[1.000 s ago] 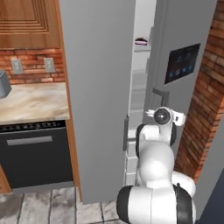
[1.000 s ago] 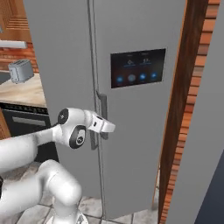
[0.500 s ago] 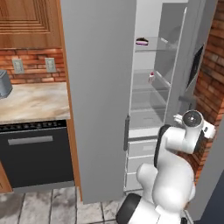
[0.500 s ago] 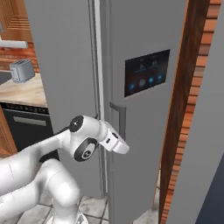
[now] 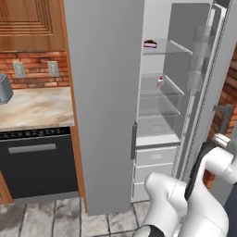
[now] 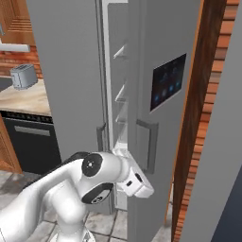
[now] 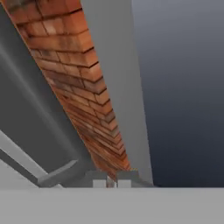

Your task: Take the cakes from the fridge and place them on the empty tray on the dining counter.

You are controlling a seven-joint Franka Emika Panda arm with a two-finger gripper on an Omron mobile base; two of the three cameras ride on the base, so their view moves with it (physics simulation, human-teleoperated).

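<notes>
The fridge (image 5: 104, 106) stands with its right door (image 6: 163, 118) swung wide, showing clear shelves. A dark chocolate cake (image 5: 149, 44) sits on the top shelf. A white cake with a red top (image 5: 160, 82) sits on a shelf lower down. My gripper (image 7: 112, 183) is shut with nothing between its fingers. It points at a brick wall and the grey door edge. In the right base view my white hand (image 6: 138, 183) hangs low beside the open door, below its dark handle (image 6: 150, 144). The tray and the dining counter are out of view.
A marble worktop (image 5: 34, 107) with a toaster (image 6: 23, 75) runs left of the fridge, over a black oven (image 5: 39, 162). A brick wall (image 6: 196, 142) stands close on the right behind the open door. Fridge drawers (image 5: 155, 162) sit below the shelves.
The right fridge door has swung much wider, uncovering both cakes. My hand has dropped from the door handle down toward the door's lower edge, and the fingers have shut.
</notes>
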